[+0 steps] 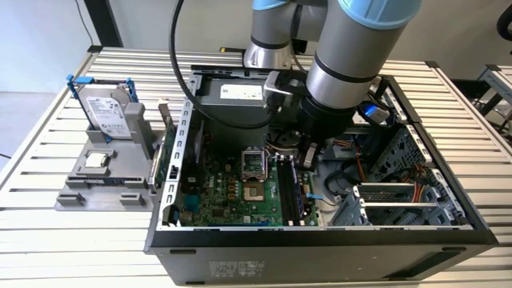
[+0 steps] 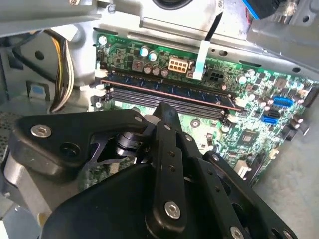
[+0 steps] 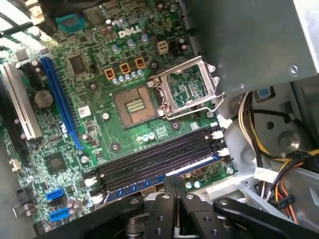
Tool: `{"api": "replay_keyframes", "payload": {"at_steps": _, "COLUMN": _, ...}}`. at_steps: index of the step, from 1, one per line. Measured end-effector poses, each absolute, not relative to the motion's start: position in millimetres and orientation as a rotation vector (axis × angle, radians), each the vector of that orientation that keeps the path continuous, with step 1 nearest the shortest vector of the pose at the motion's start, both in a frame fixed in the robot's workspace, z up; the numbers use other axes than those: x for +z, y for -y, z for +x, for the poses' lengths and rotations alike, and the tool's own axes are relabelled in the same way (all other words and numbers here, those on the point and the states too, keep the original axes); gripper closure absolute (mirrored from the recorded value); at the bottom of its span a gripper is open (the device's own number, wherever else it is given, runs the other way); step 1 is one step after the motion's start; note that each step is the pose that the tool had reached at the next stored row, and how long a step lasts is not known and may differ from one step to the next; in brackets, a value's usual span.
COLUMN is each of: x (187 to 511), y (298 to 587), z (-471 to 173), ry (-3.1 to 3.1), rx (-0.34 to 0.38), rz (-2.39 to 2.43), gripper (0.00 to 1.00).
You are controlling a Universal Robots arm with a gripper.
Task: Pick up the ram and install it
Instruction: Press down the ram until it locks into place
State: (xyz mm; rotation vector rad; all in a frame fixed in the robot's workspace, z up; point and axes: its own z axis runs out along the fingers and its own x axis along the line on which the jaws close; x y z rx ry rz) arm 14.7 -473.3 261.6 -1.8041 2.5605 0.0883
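**Item: memory install, seating stage.**

**Tool.** The gripper [image 3: 174, 185] stands inside the computer case [image 1: 320, 240], low over the memory slots [image 3: 159, 159]. Its fingers are pressed together, and no part of the stick is seen between them. In the second wrist view the tip [image 2: 164, 114] sits just beside the stick's upper edge.

**Task item.** The ram [image 2: 169, 92] stands on edge in a slot of the bank, parallel to the empty dark slots beside it. It shows in the first wrist view [image 3: 144, 179] and in the exterior view [image 1: 298, 189]. Whether its end latches have closed cannot be told.

**Handling note (judgement).**
- Pressure should go straight down on the top edge, near its middle.
- A tilted push risks one end seating while the other rides high.
- Both white end clips need checking.

**Container 1, the case.**
- motherboard [image 3: 99, 124]
- open processor socket [image 3: 133, 105], its retaining frame lifted and nothing in it
- power supply [image 1: 236, 99]
- bundled cables [image 3: 279, 194]

**Container 2, grey tray [image 1: 104, 201].** It sits on the exterior view's left, well apart from the gripper.
- hard drive [image 1: 104, 114], upright in blue brackets
- processor chip [image 1: 96, 159], lying flat in its recess
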Motion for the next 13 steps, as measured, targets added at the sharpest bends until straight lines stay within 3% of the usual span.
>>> {"api": "replay_keyframes", "payload": {"at_steps": 13, "x": 261.5, "y": 473.3, "z": 14.9, "ry": -2.398, "rx": 0.088, "rz": -2.019, "gripper": 1.00}}
